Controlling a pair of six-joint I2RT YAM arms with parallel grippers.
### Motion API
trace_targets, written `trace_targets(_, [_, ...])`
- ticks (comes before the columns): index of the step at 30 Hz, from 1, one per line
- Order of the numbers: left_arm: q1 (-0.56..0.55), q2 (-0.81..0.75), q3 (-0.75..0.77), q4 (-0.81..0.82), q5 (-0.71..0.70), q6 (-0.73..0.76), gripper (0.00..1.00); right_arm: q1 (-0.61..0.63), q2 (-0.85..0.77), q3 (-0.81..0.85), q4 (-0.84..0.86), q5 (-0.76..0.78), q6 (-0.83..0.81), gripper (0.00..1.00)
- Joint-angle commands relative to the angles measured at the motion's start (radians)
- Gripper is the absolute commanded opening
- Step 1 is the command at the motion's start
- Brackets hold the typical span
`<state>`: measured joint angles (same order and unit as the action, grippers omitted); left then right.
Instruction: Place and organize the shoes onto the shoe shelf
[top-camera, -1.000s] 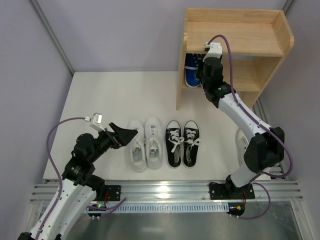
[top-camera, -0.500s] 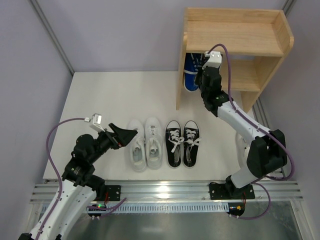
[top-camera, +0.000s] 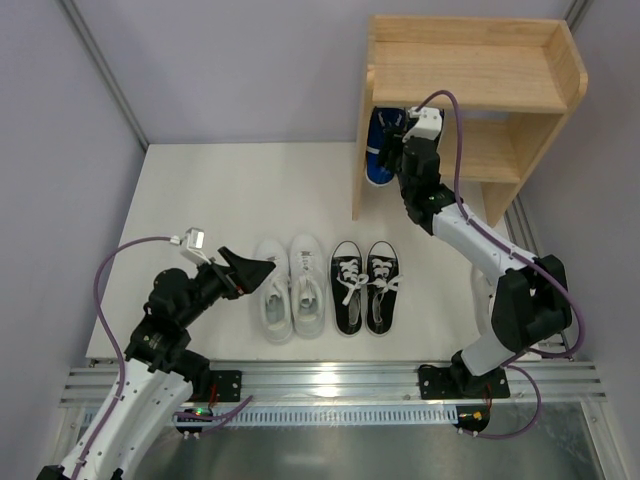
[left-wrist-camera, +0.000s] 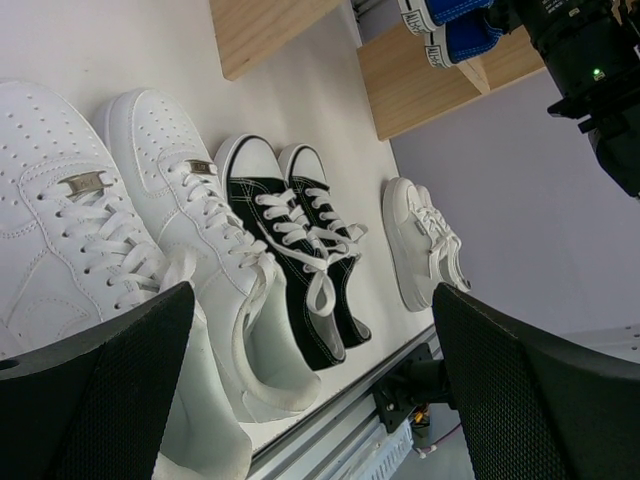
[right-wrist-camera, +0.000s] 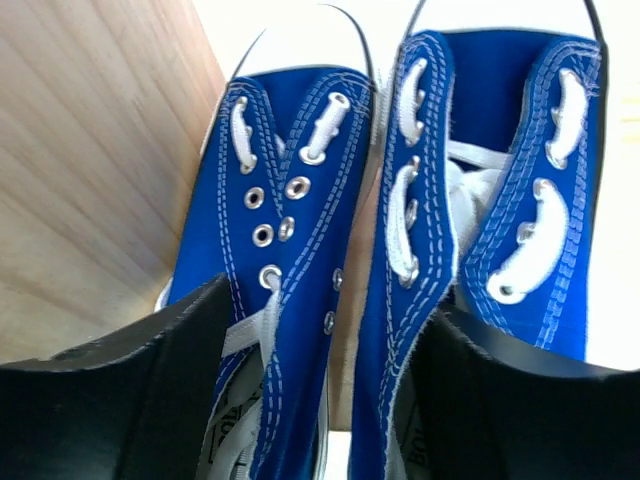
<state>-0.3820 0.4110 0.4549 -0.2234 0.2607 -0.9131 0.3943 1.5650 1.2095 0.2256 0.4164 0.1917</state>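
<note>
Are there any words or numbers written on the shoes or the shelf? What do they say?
Nothing can be read clearly.
Dark print on the insoles of the blue sneakers: cut off and blurred, unreadable.
Marks on the metal lace tags of the white leather sneakers: too small to read.
On the black sneakers, the small white sneaker and the wooden shoe shelf: no writing visible.

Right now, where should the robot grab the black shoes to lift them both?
Probably at the heel openings, coming straight down from above. The black shoes stand upright, side by side and touching, with their openings facing up. Dipping into both openings, it could pinch the two inner walls together. The laces further forward look too loose to hold.
</note>
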Motion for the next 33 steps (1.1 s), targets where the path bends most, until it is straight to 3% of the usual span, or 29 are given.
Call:
trace_targets(1, [0.002, 0.000, -0.002, 0.012, -0.003, -0.001, 0.99, 0.002, 0.009, -0.004, -0.131, -0.005, 0.009, 0.73])
trace_targets(14, [0.002, 0.063, -0.012, 0.068, 0.005, -0.003, 1.00, 0.002, -0.175, -0.079, -0.023, 0.012, -0.021, 0.83])
trace_targets(25, [0.002, 0.075, -0.009, 0.073, 0.000, -0.001, 1.00, 0.000, -0.128, 0.011, -0.009, -0.073, 0.020, 0.87])
trace_targets(29, [0.002, 0.075, -0.004, 0.067, 0.000, 0.000, 1.00, -0.025, -0.109, 0.007, 0.018, -0.152, 0.093, 0.87])
trace_targets(33, [0.002, 0.071, 0.001, 0.055, -0.005, 0.006, 1.00, -0.084, -0.103, -0.011, 0.067, -0.330, 0.215, 0.88])
